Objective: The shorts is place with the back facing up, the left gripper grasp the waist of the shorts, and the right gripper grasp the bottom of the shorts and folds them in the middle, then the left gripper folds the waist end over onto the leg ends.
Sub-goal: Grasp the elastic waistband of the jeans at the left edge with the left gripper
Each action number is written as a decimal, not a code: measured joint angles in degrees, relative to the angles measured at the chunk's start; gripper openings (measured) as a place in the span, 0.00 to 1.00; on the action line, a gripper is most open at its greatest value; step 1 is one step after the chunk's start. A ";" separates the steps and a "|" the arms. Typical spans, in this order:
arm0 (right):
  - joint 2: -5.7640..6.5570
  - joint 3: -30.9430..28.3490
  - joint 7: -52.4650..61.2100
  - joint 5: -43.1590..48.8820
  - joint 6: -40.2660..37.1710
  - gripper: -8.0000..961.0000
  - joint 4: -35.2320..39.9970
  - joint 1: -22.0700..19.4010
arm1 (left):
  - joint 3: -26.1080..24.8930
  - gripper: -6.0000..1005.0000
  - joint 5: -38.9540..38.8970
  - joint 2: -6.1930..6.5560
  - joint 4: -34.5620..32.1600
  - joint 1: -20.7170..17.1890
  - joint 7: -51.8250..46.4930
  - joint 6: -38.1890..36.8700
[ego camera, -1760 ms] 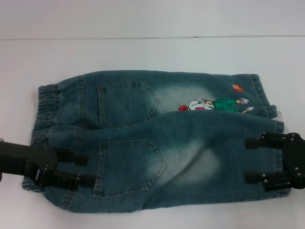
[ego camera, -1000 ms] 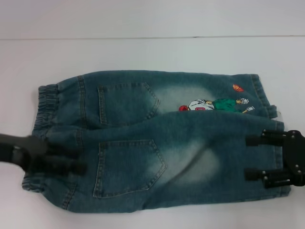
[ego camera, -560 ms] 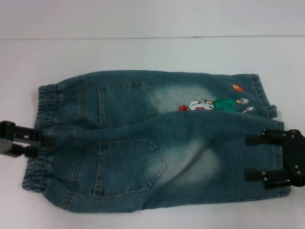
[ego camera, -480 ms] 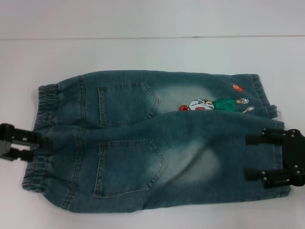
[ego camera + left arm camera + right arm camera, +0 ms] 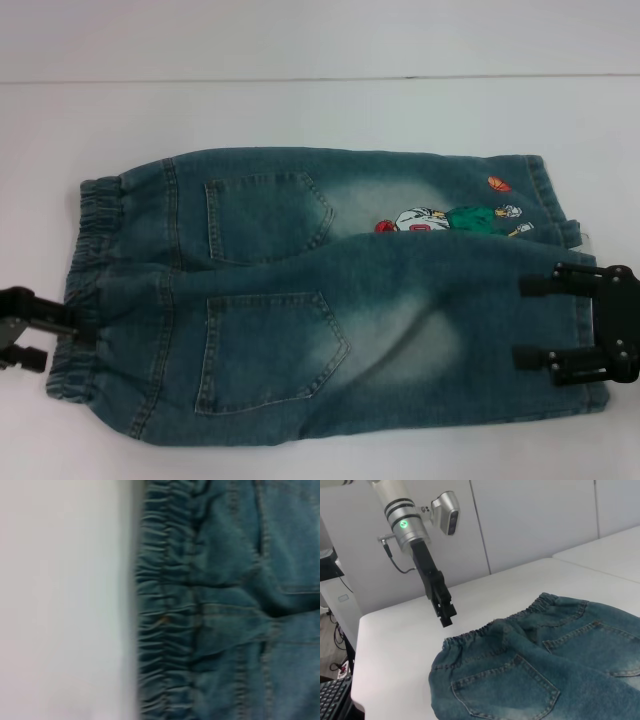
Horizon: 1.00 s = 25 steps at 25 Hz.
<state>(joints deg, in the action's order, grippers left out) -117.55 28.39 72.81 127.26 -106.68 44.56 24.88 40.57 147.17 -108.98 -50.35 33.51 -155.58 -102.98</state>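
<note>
shorts (image 5: 330, 290) flat, L gripper (image 5: 45, 328) open by waistband, R gripper (image 5: 535, 320) open over hems

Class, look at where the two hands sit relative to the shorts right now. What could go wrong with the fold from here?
1. The left hand hangs at the outer edge of the waist, one finger over it; closing here might catch only ruffles or miss.
2. The right hand is open over one leg end, so it may lift just that leg of the shorts, leaving the embroidered one flat.
</note>
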 joint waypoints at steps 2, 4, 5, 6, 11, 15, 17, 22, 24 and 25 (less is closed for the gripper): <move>0.01 0.00 -0.09 0.01 0.38 0.98 0.00 -0.02 | 0.02 0.81 1.80 -0.24 0.16 0.32 -0.09 0.48; 0.02 0.00 -0.43 0.01 0.65 0.98 0.00 -0.07 | 0.08 0.80 3.45 -0.57 0.21 0.68 -0.18 0.75; 0.02 0.00 -0.65 0.01 0.71 0.98 0.00 -0.09 | 0.08 0.80 4.51 -0.82 0.22 0.86 -0.22 0.99; 0.02 -0.01 -0.83 0.01 0.73 0.98 0.00 -0.12 | 0.04 0.80 5.37 -1.10 0.23 0.96 -0.25 1.31; 0.05 0.00 -0.95 0.09 0.84 0.98 0.01 -0.18 | 0.31 0.80 6.67 -1.80 0.26 1.10 -0.38 2.17; 0.07 0.27 -1.27 0.10 1.11 0.98 -0.05 -0.27 | 0.46 0.79 6.72 -1.98 0.26 1.18 -0.41 2.28; -0.03 0.42 -1.43 0.10 1.18 0.98 -0.07 -0.34 | 0.59 0.79 6.76 -2.02 0.26 1.23 -0.43 2.49; -0.10 0.43 -1.52 0.10 1.18 0.98 -0.13 -0.50 | 0.58 0.79 7.50 -2.02 0.79 1.44 -0.52 3.43; -0.11 0.43 -1.53 0.10 1.18 0.98 -0.11 -0.53 | 0.47 0.79 7.96 -2.01 1.20 1.57 -0.55 3.70; -0.11 0.44 -1.53 0.10 1.18 0.98 -0.10 -0.53 | 0.39 0.79 8.10 -1.98 1.36 1.61 -0.56 3.81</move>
<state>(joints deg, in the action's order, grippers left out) -117.66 28.83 71.28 127.36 -105.50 44.46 24.34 40.95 155.27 -110.96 -48.98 35.13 -156.14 -99.17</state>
